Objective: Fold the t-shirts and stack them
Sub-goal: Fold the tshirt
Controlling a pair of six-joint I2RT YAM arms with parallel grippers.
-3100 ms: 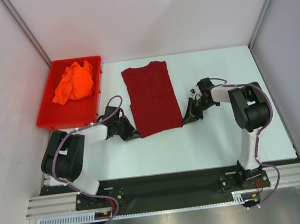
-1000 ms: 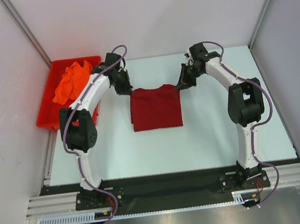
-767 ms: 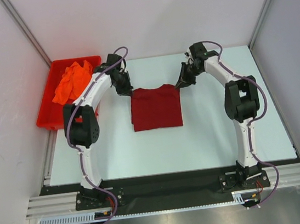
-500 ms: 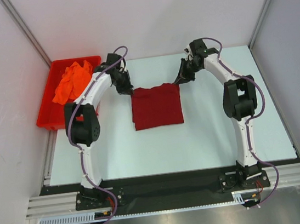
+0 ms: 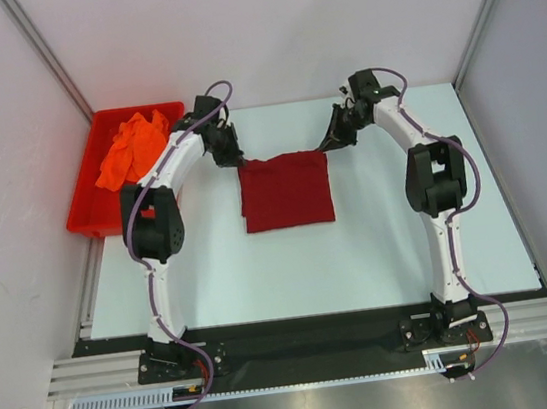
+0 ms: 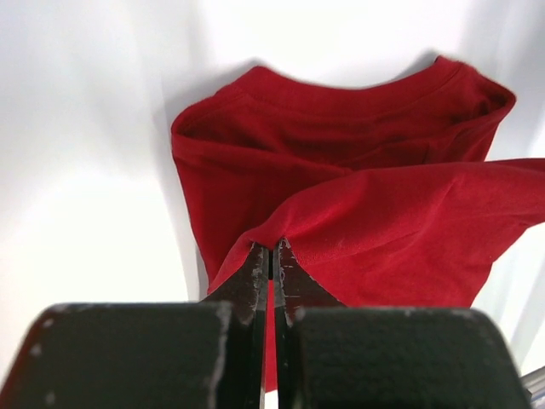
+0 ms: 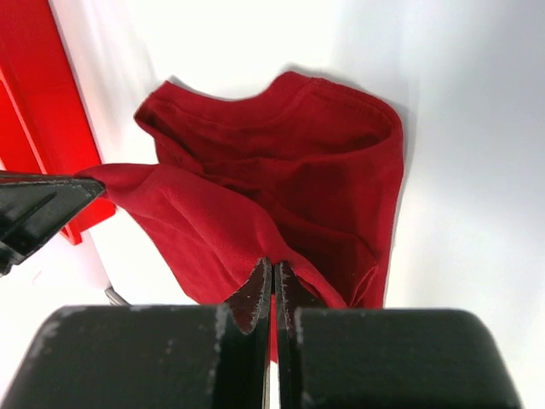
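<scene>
The maroon t-shirt [image 5: 285, 191] lies folded in half on the white table, its hem edge lifted over the collar end. My left gripper [image 5: 239, 161] is shut on the hem's left corner; the left wrist view shows the maroon cloth [image 6: 358, 213] pinched at its tips [image 6: 272, 249]. My right gripper [image 5: 327, 146] is shut on the hem's right corner; the right wrist view shows the same shirt [image 7: 289, 179] pinched at its tips [image 7: 272, 264]. The orange t-shirt [image 5: 133, 149] lies crumpled in the red bin [image 5: 96, 216].
The red plastic bin stands at the table's back left, and its wall shows in the right wrist view [image 7: 47, 102]. White walls close in the table at the back and sides. Both arms reach far out over the table's back half.
Both grippers have carried the shirt's near hem from the front up and over to the back, folding the maroon shirt in half. In the last second they moved slightly farther back.
</scene>
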